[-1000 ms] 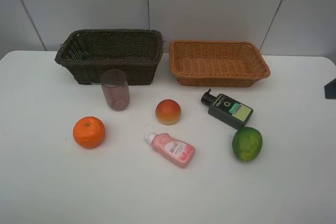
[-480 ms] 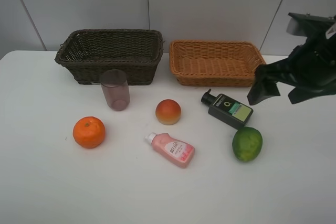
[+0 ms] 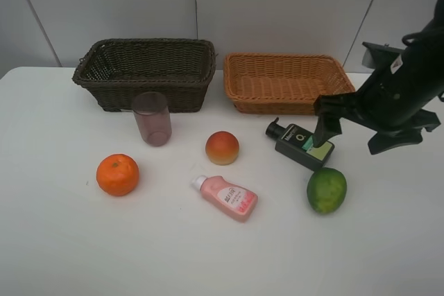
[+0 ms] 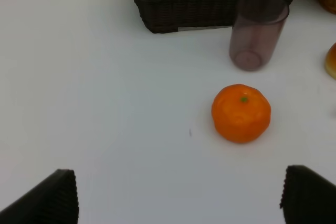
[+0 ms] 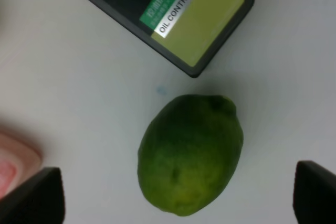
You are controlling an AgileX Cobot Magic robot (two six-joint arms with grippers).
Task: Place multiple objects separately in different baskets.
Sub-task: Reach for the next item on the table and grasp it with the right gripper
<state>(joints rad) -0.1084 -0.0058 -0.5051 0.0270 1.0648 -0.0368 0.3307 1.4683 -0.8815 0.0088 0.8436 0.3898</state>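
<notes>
My right gripper point(image 3: 347, 145) hangs open over the table's right side, above the green citrus fruit point(image 3: 326, 190) and the dark green pump bottle point(image 3: 300, 145). In its wrist view the citrus point(image 5: 190, 153) lies between the spread fingertips point(image 5: 37, 195), untouched, with the pump bottle point(image 5: 168, 9) just beyond. The left gripper point(image 4: 181, 203) is open and empty, short of the orange point(image 4: 241, 113) and the purple cup point(image 4: 257, 31). The orange point(image 3: 117, 175), cup point(image 3: 152, 118), peach point(image 3: 222, 148) and pink squeeze bottle point(image 3: 225, 197) rest on the table. Both the dark brown basket point(image 3: 146, 73) and the orange-tan basket point(image 3: 288, 82) hold nothing.
A white table point(image 3: 62, 240) carries everything, with a grey panelled wall point(image 3: 277, 5) right behind the baskets. The left arm does not show in the high view.
The right arm has come in from the right edge and swung left and down, until its open gripper hangs over the pump bottle and the citrus. No object has moved.
</notes>
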